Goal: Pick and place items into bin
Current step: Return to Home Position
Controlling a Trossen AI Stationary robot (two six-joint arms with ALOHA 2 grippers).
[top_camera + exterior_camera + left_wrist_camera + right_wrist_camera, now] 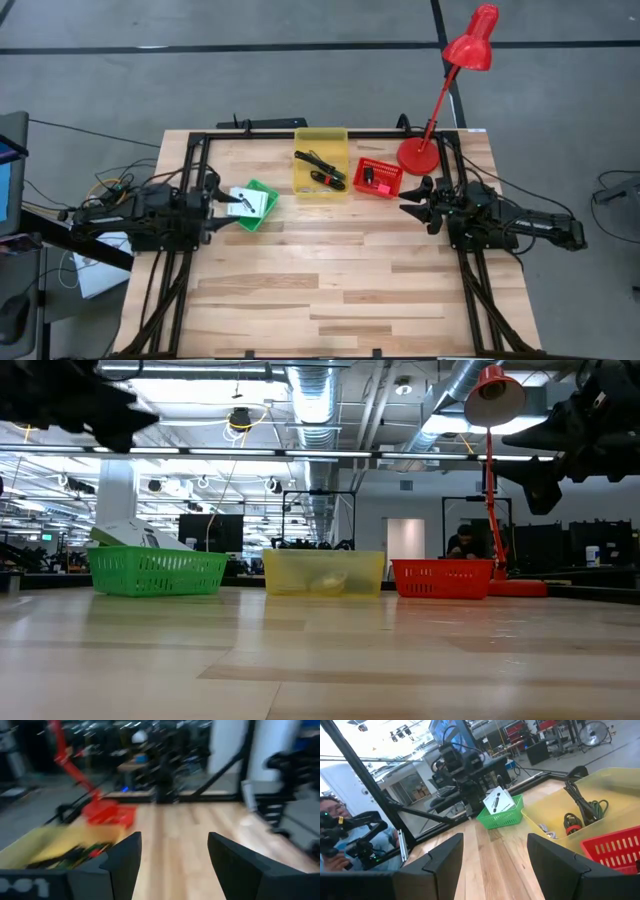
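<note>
Left hand [236, 203] hangs released by the green basket [250, 224], right hand [408, 198] released beside the red basket [392, 190]. I see cables [322, 168] lying in the yellow bin [320, 133].

Open tabletop [330, 300], three bins [320, 131], lamp [418, 155] behind

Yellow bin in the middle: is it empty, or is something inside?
Not empty. The yellow bin holds a black cable bundle, seen lying inside it from above and in the right wrist view.
</note>
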